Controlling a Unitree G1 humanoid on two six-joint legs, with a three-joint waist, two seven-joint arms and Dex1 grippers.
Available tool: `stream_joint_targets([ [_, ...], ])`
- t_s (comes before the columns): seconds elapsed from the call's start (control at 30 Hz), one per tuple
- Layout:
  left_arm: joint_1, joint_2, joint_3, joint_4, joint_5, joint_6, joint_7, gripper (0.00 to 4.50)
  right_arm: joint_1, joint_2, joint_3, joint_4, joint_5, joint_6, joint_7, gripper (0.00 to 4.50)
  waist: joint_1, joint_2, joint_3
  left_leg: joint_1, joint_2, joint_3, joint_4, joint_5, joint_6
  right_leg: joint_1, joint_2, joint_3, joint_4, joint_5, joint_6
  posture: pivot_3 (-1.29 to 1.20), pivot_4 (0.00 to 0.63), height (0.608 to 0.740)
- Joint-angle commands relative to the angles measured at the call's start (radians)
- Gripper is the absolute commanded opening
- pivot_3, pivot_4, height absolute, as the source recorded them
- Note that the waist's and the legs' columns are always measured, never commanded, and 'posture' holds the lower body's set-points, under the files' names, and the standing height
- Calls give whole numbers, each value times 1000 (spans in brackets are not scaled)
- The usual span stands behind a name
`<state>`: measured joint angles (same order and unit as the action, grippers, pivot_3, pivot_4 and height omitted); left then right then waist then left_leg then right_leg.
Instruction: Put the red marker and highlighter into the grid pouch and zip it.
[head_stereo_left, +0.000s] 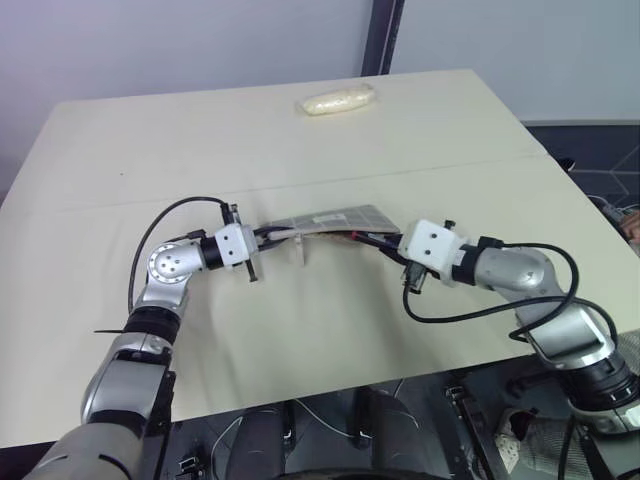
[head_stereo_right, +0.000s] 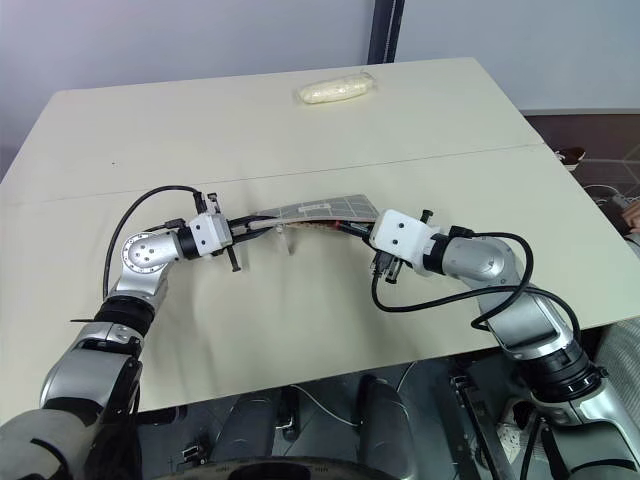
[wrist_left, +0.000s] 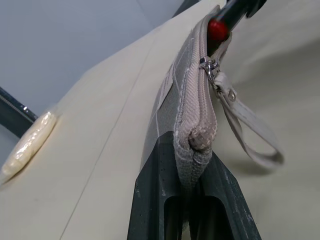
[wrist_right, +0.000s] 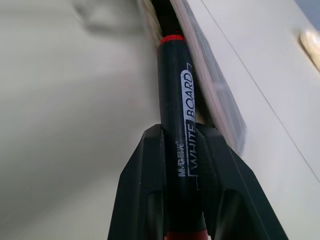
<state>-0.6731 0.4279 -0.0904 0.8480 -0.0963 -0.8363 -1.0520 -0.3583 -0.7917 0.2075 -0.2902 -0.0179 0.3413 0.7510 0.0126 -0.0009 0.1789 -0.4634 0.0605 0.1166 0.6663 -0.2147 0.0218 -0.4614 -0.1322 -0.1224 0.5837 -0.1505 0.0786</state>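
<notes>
- Right wrist view is showing the right gripper (wrist_right: 187, 165) clamping its two black fingers (wrist_right: 142, 195) round the barrel of the red marker (wrist_right: 176, 105), a slim black cylinder printed "WHITE BOARD" in white, with a red ring near its far end.
- The marker's far end is pushing into the open mouth of the grid pouch (wrist_left: 192, 107); that tip is still showing red at the opening.
- Left wrist view is showing the left gripper (wrist_left: 192, 205) pinching one corner of the pouch tight between its dark, finely dotted fingers (wrist_left: 155, 200), holding it up off the surface.
- The pouch is showing ribbed grey woven cloth with pale grid lines, a metal zipper pull (wrist_left: 207, 65) and a flat looped strap (wrist_left: 250, 132) dangling beside it.
- In the head views the pouch (head_stereo_left: 330, 222) is hanging stretched between the two grippers, above the middle of the table (head_stereo_left: 150, 140).
- The table is smooth, matte and cream, with a thin seam crossing it; a pale wall and a dark upright post are standing behind it.
- A cream wrapped packet (head_stereo_left: 337, 100) is lying near the far edge, well apart from the pouch.
- Whatever else the pouch is holding cannot be made out.
</notes>
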Motion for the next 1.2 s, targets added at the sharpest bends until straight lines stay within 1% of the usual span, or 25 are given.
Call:
stream_joint_targets([
  [0.03,-30,-6,4,-31,-24,4,-11,0,-23,4,-26,2,-23,-34,-7,298,0,0,0,0,0,0,0,0,0,0,0,0,0,0,0,0,150,740],
  [0.07,-30,-7,1,-33,-27,6,-22,0,-37,25,-30,10,-17,-26,-17,298,0,0,0,0,0,0,0,0,0,0,0,0,0,0,0,0,150,740],
  [0.17,-31,-6,-13,-39,-31,3,-64,0,-83,31,5,34,-60,-80,-1,298,-2,0,0,0,0,0,0,0,0,-1,0,0,1,0,0,0,150,740],
  [0.3,-39,-19,-16,-33,-39,10,-97,0,-128,102,100,47,-118,-89,4,298,-3,0,0,0,0,1,0,0,0,-1,1,0,2,0,0,0,150,740],
  [0.4,-54,-38,-21,-47,-36,25,-99,0,-172,153,132,83,-164,-106,-13,298,0,0,0,0,0,0,0,0,0,-1,1,0,2,0,0,0,150,740],
  [0.6,-78,-41,-21,-65,-65,43,-168,0,-270,169,186,190,-281,-239,-22,298,-2,0,0,0,-1,2,1,0,0,0,0,0,2,0,0,0,150,740],
  [0.67,-86,-38,-20,-58,-80,51,-203,0,-282,188,189,214,-283,-295,-25,298,-3,0,0,0,-1,2,1,0,0,0,0,0,2,0,0,0,150,740],
  [0.7,-92,-35,-17,-46,-77,51,-205,0,-267,192,173,210,-252,-281,-3,298,-3,0,0,0,-1,2,1,0,0,0,0,0,4,0,0,0,150,740],
  [0.77,-100,-33,-6,-30,-66,56,-183,0,-227,170,128,191,-219,-285,15,1356,0,0,0,0,-2,1,1,0,0,-1,0,0,8,0,0,0,150,740],
  [0.83,-97,-31,-1,-30,-62,56,-170,0,-197,148,96,163,-224,-294,6,2212,0,0,0,0,-6,-4,1,0,0,0,0,1,12,1,-1,0,150,740],
  [0.87,-92,-31,0,-32,-58,59,-161,0,-166,154,47,120,-178,-285,-2,2854,1,0,0,0,-7,-6,1,0,0,0,0,2,13,1,-1,0,150,740],
  [0.9,-88,-30,0,-35,-57,62,-156,0,-144,161,11,87,-142,-276,-7,3300,0,0,0,0,-8,-7,1,0,0,0,0,2,13,1,-1,0,150,740],
  [0.97,-72,-29,2,-41,-60,71,-152,0,-74,198,-104,-25,19,-198,-3,4292,0,0,0,-1,-9,-8,0,0,0,0,0,2,13,1,-1,0,150,740],
  [1.0,-55,-26,0,-51,-60,72,-151,0,-26,211,-157,-96,107,-127,6,4466,1,0,0,-1,-9,-10,0,0,0,1,0,2,13,1,-1,0,150,740],
  [1.07,-16,-24,-3,-76,-51,74,-128,0,84,226,-239,-237,260,17,10,4466,1,0,0,0,-10,-13,0,0,-1,3,0,2,13,4,-5,0,150,740],
  [1.13,7,-27,-7,-97,-40,82,-100,0,151,243,-277,-328,359,127,-18,4466,0,0,0,0,-10,-13,0,-2,-2,3,0,2,13,4,-5,0,150,740],
  [1.2,4,-35,-9,-97,-21,78,-63,0,180,268,-288,-385,441,193,-48,4466,0,0,0,0,-10,-13,0,-2,-2,2,0,2,13,3,-4,0,150,740],
])
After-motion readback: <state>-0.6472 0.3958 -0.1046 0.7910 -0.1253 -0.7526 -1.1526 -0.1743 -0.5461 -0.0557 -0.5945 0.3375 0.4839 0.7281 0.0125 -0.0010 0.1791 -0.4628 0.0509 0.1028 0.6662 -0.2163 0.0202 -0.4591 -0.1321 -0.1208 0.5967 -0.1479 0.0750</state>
